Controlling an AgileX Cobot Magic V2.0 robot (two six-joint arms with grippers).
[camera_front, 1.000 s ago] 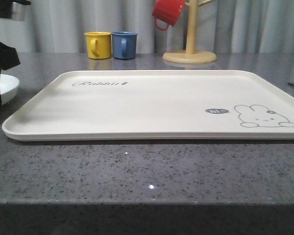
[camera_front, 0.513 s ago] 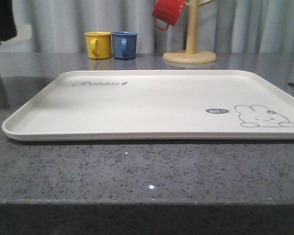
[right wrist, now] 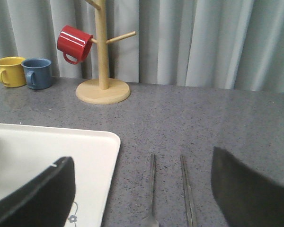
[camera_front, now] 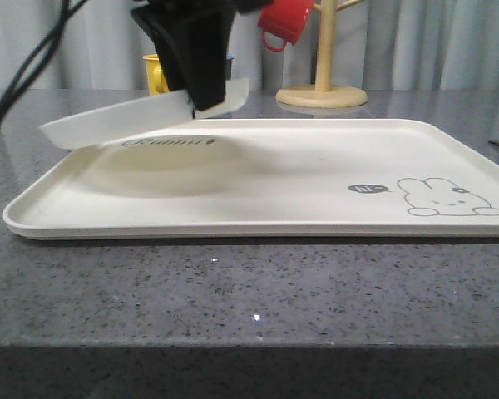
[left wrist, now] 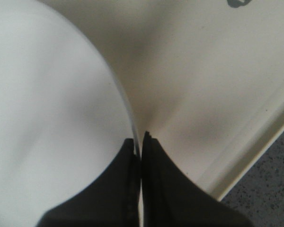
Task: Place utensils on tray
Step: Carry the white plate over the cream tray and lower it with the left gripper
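Over the far left corner of the cream tray, the left gripper holds the smooth round white plate tilted in the air, black fingers pinched on its thin rim. Half a second ago that corner lay bare, with no arm or plate above it. From the right wrist, two slim steel handles lie on the speckled grey counter just beside the tray's rounded corner, between the spread fingers of the right gripper, which grasps nothing.
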